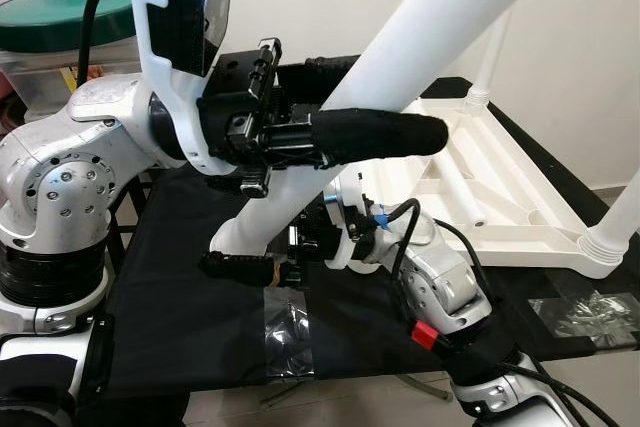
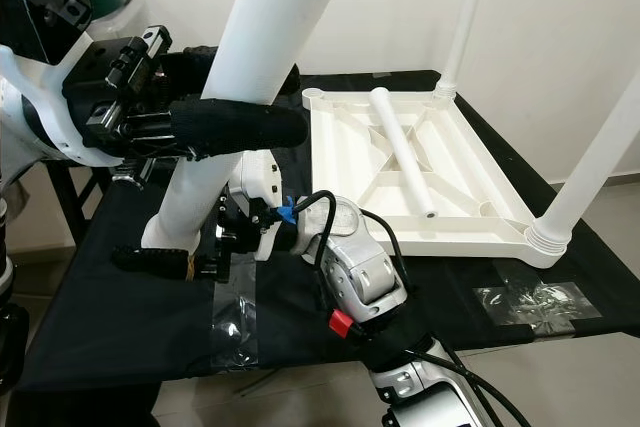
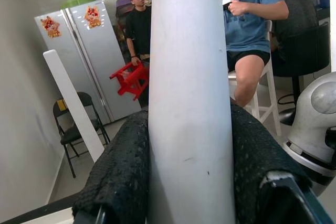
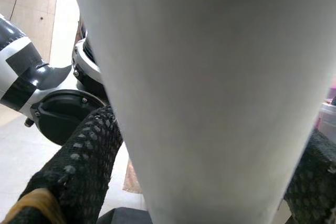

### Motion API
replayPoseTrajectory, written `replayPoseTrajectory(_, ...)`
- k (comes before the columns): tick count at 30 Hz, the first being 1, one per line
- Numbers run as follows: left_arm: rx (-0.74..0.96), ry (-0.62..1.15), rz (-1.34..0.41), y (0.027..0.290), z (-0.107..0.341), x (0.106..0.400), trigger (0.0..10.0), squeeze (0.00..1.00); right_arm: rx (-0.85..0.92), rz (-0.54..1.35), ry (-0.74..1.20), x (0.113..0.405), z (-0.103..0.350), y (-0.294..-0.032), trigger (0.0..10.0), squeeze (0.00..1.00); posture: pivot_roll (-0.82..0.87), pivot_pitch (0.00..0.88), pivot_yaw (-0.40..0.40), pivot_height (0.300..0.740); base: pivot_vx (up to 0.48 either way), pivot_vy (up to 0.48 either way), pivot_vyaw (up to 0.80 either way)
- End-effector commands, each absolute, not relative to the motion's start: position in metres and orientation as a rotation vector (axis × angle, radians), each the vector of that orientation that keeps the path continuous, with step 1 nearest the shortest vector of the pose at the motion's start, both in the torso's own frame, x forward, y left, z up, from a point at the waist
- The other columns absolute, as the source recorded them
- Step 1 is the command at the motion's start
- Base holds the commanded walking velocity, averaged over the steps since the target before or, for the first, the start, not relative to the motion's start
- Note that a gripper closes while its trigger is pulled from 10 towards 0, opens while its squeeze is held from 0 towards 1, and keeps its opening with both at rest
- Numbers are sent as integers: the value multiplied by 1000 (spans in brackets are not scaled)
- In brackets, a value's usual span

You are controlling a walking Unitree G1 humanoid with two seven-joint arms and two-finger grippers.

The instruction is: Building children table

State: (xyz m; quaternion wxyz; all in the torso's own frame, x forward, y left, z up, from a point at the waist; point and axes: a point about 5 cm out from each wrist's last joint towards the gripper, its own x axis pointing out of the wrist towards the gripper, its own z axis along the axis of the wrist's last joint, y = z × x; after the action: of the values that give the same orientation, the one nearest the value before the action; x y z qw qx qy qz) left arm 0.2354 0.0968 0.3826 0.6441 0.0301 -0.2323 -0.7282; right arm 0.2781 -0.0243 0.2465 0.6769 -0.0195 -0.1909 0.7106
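You are holding the white leg [image 1: 440,17] with both pincers, left pincer [image 1: 330,137] and right pincer [image 1: 262,269] clenched on it, so it is risking to slip toward the tabletop [image 1: 500,187] at 2 o'clock.

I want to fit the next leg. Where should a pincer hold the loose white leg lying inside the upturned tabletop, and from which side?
Grip the loose white leg at mid-length, coming from above: it lies flat on the upturned tabletop, with ribs near its ends.
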Motion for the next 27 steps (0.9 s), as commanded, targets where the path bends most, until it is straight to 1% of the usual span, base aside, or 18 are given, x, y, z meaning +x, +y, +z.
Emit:
replayPoseTrajectory(1,62,-460,-1701,85,375,236,0,0,-65,1640,-474,272,254,-10,10000,0,43,0,33,740,0,0,0)
replayPoseTrajectory(2,60,-460,-1703,85,375,236,0,0,-67,1637,-476,273,254,-8,9961,0,44,0,34,740,0,0,0)
replayPoseTrajectory(3,61,-461,-1705,85,375,236,0,0,-71,1636,-480,273,254,-7,5098,0,44,0,34,740,0,0,0)
replayPoseTrajectory(5,61,-461,-1706,86,375,236,0,0,-75,1636,-483,273,254,-7,5098,0,44,0,34,740,0,0,0)
replayPoseTrajectory(6,61,-461,-1708,85,375,235,0,0,-77,1638,-488,274,254,-6,0,0,46,0,33,740,0,0,0)
replayPoseTrajectory(18,59,-459,-1714,85,375,233,0,0,-91,1665,-516,274,259,-5,0,0,47,0,28,740,0,0,0)
replayPoseTrajectory(25,55,-464,-1713,85,375,233,0,0,-79,1656,-530,275,262,-5,0,0,45,0,29,740,0,0,0)
replayPoseTrajectory(27,53,-480,-1688,86,377,235,0,0,-58,1640,-540,276,264,-6,0,0,42,0,31,740,0,0,0)
